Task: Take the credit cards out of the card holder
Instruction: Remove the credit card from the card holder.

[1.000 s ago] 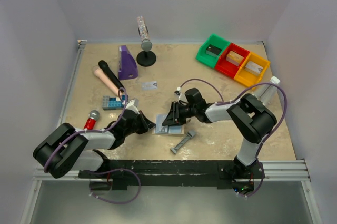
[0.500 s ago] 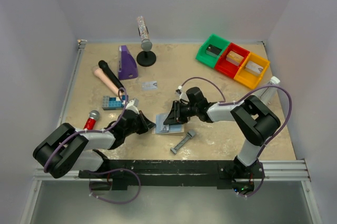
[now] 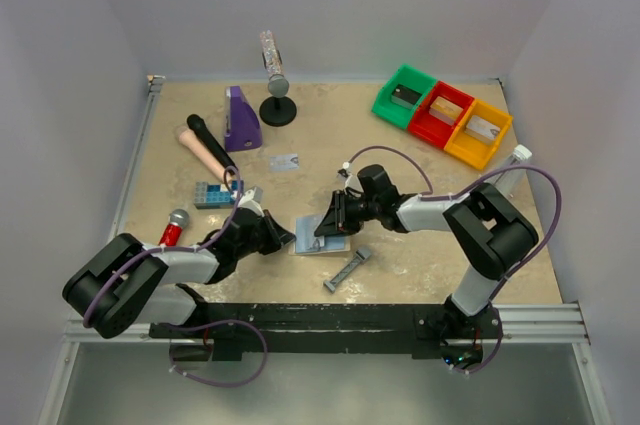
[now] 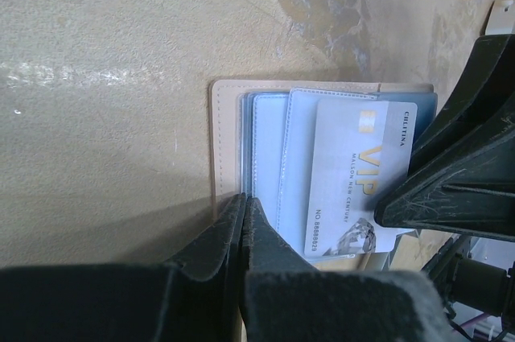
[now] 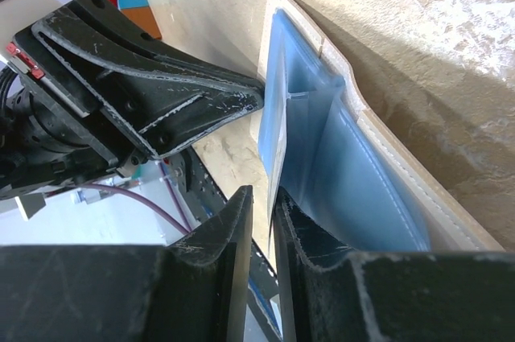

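Observation:
The card holder (image 3: 322,242) lies open on the table near the front, its pale blue panels (image 4: 269,149) edged in tan. A pale grey VIP credit card (image 4: 354,173) sticks partway out of a pocket. My left gripper (image 4: 243,201) is shut, and its tip (image 3: 288,238) rests on the holder's left edge. My right gripper (image 5: 264,193) comes from the right (image 3: 326,225). Its fingers straddle the card's thin edge (image 5: 276,149) with a narrow gap still showing. Another grey card (image 3: 286,161) lies loose farther back.
A grey bar tool (image 3: 347,269) lies just right of the holder. A blue studded block (image 3: 212,195), red microphone (image 3: 174,226), black-and-tan handle (image 3: 208,146), purple piece (image 3: 240,117) and mic stand (image 3: 277,105) are at left. Green, red and yellow bins (image 3: 443,115) stand back right.
My right jaws have narrowed around the card's edge, and the right wrist has shifted slightly to the right. The left gripper has stayed shut on the holder's edge.

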`<state>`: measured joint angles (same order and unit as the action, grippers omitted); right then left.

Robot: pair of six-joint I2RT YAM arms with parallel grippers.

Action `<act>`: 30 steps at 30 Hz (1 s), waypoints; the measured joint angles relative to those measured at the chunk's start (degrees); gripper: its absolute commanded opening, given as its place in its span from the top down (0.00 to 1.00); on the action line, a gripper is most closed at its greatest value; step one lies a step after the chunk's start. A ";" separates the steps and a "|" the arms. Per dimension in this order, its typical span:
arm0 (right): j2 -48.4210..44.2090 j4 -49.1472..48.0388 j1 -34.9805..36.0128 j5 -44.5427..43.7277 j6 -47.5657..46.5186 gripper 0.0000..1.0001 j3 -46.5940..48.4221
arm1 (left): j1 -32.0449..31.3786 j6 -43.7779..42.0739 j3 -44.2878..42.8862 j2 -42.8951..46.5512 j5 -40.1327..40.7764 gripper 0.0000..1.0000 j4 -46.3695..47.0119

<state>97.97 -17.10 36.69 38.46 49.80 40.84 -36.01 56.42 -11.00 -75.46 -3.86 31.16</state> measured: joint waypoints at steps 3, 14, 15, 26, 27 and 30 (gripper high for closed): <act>-0.28 0.04 -0.02 -0.07 -0.11 0.81 -0.04 | 0.02 0.02 0.13 0.00 0.00 1.00 0.20; -0.63 0.39 -0.37 -0.42 -0.50 0.89 -0.13 | 0.44 0.07 1.11 0.66 0.02 1.00 0.98; -0.63 0.39 -0.39 -0.46 -0.52 0.89 -0.22 | 0.50 0.07 1.27 0.87 0.04 1.00 0.96; -0.72 0.44 -0.83 -1.05 -0.61 1.00 -1.09 | 0.74 0.15 2.19 1.97 0.22 1.00 0.98; -0.83 0.46 -0.87 -1.22 -0.61 1.00 -1.22 | 0.74 0.17 2.27 2.08 0.24 1.00 1.03; -1.22 0.68 -1.14 -1.46 -0.70 1.00 -1.60 | 0.74 0.20 2.43 2.21 0.28 1.00 1.11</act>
<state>96.75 -16.43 35.55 36.99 49.10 39.24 -35.27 56.62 -8.58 -73.25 -3.57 32.27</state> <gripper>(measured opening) 0.011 0.013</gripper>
